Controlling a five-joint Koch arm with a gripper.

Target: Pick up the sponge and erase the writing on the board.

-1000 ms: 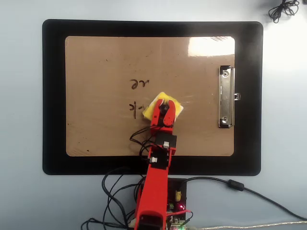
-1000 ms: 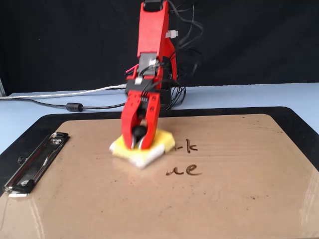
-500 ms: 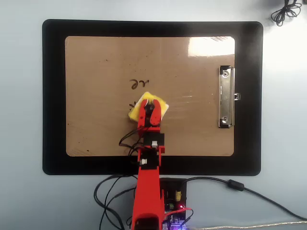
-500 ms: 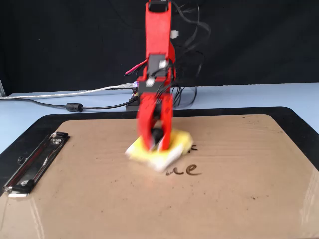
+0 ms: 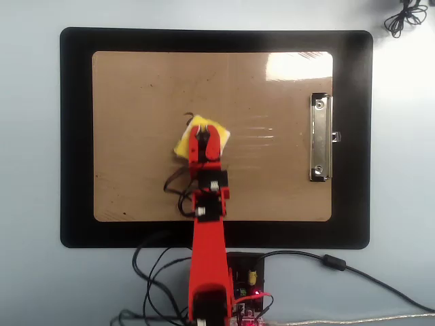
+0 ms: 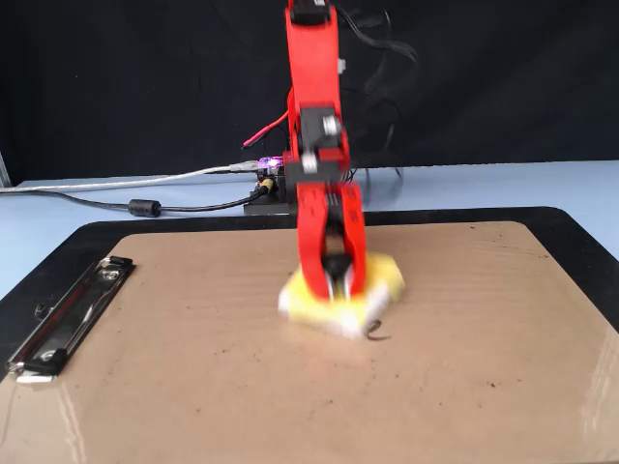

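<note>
Tool (image 5: 203, 138) clamping sponge (image 5: 187, 140), shifted left on board (image 5: 136, 88); writing (image 6: 377, 333) nearly erased.

writing (image 6: 377, 334) mostly wiped away by blurred sponge (image 6: 343, 295)

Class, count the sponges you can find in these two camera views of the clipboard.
1. The yellow sponge sits near the middle of the board, pinched in the red gripper; the fixed view shows the same sponge. No others are visible.
</note>
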